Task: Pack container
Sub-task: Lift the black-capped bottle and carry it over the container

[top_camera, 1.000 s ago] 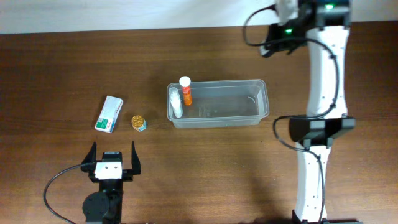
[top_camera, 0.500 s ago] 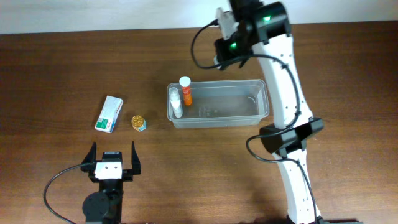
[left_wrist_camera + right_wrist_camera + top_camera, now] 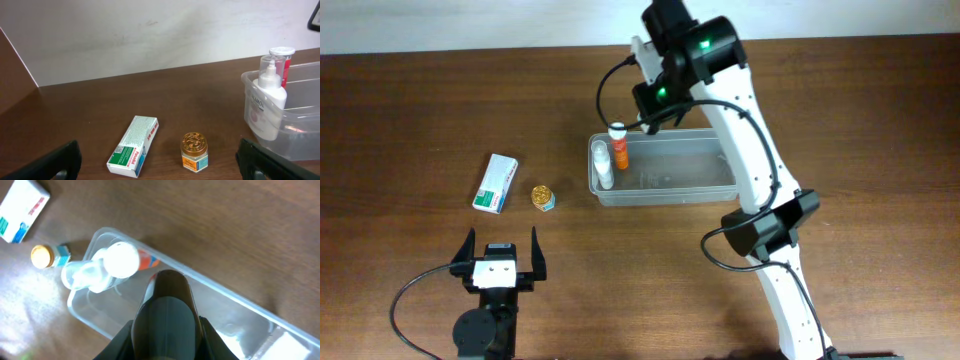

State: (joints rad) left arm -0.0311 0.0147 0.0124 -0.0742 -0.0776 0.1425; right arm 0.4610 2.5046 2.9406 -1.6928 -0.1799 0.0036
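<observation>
**Right fingers hold a dark object above the container's bottle end**

The container [image 3: 670, 180], a clear plastic tub, lies lengthwise near the middle of the brown worktop [image 3: 400, 120]. Two bottles stand upright at its 9 o'clock end. One is a white pump bottle [image 3: 603, 166]. The other is an orange bottle with a white cap [image 3: 618, 146], just beside it toward 1 o'clock. The rest of the tub floor shows bare.

The right gripper [image 3: 165, 325] hangs over the tub just to the 3 o'clock side of the two bottles. Its fingers are clenched on a dark rounded object [image 3: 167, 292]. The wrist view does not show clearly what that object is. The right arm [image 3: 745, 130] reaches in from the 5 o'clock edge of the worktop and crosses above the tub's 3 o'clock end.

Outside the tub, toward 9 o'clock, a small jar with a gold lid [image 3: 543, 197] stands near it. A white and green box [image 3: 496, 183] lies flat farther out, apart from the jar.

The left gripper [image 3: 502, 240] sits at about 7 o'clock on the worktop. Its fingers [image 3: 60, 160] are released, spread wide and grasping nothing, and they are well apart from the box and jar.
</observation>
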